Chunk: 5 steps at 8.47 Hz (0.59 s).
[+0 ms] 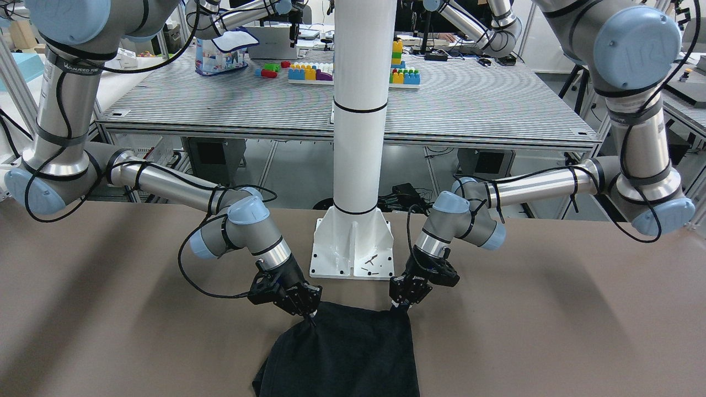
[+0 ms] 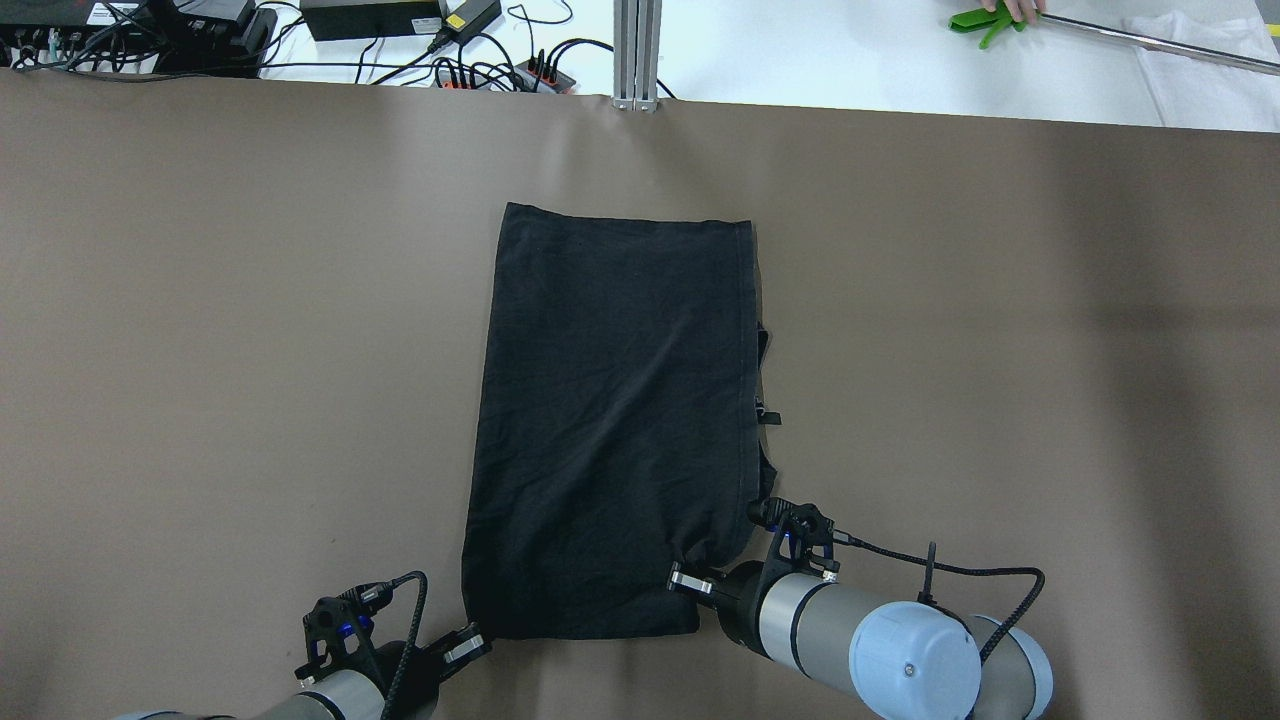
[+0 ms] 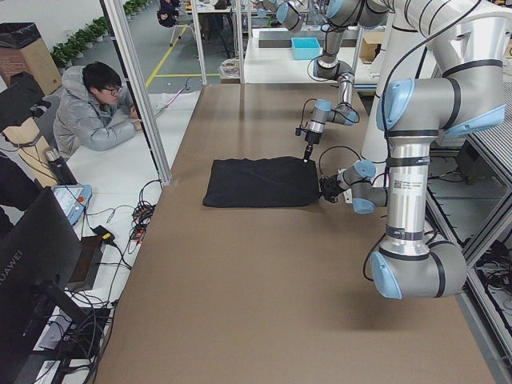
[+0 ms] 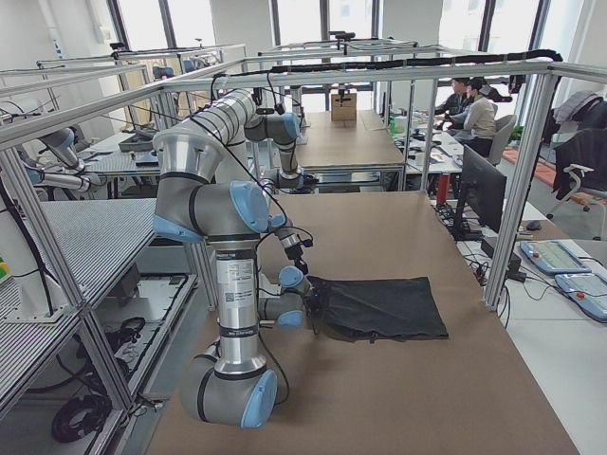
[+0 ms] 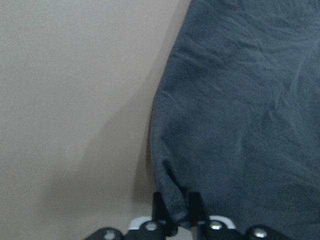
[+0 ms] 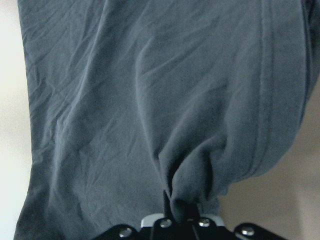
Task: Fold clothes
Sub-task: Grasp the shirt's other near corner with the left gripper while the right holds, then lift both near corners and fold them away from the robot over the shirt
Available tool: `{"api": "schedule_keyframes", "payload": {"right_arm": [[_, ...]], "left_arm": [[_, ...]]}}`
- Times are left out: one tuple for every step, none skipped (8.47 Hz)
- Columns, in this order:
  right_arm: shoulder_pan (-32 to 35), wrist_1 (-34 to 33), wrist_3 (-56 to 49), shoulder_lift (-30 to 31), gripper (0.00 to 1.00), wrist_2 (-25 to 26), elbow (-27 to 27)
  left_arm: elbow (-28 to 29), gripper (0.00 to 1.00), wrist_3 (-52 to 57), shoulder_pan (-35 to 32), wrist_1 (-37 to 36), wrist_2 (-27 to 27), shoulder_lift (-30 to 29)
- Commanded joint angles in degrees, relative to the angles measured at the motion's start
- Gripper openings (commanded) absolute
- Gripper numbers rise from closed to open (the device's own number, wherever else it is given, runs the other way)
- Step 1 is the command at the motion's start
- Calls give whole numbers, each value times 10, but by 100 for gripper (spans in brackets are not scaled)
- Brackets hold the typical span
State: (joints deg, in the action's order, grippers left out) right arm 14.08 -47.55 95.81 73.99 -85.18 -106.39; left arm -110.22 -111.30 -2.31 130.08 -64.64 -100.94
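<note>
The black garment (image 2: 615, 400) lies mid-way across the bench (image 2: 200, 350) as a long narrow rectangle, seemingly folded lengthwise already. The left pincer (image 2: 473, 640) and the right pincer (image 2: 688, 580) each clench a near corner. The crosswise fold looks not yet made.

I'm reading "HUAWEI" on the back of the monitor (image 3: 32, 268) and "WANJEED" on a black band (image 1: 77, 67) around the right arm; nothing else is resolving.
</note>
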Motion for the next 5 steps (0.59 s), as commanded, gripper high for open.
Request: {"api": "schedule_keyframes", "payload": {"right_arm": [[-18,0,-3,7,0,-5,-29],[-39,-1,-3,10,0,-7,-54],[-60,-1,-3,33,0,-8,-84],[-83,-1,1,46,0,-6,-114],[-84,-3,7,48,0,-6,-122]], "left_arm": [[-71,0,4,-2,-10,-17,37],[-94,0,10,-1,-11,-16,61],[-103,0,18,5,-11,-13,61],[-125,0,31,32,-14,4,62],[-141,0,42,38,-15,16,64]]}}
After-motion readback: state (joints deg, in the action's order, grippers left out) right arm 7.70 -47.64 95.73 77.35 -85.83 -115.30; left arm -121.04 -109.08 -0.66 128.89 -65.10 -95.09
